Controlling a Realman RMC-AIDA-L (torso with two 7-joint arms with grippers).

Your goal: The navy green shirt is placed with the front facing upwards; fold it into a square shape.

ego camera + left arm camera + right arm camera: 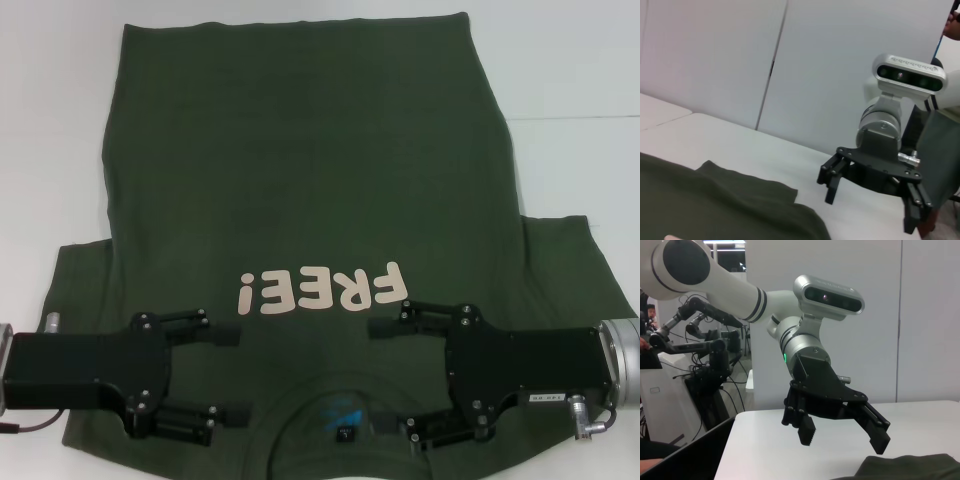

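Navy green shirt [310, 200] lies flat and face up on the white table [570, 100], collar nearest the robot, hem at the far edge, bare table on both sides. Its dark olive cloth shows cream "FREE!" lettering [322, 289] and a blue neck label [340, 413]. Left gripper [228, 373] and right gripper [385, 375] hover over the shoulders, jaws spread wide, holding nothing.

Navy green shirt [310, 180] flat, both grippers' jaws open over collar
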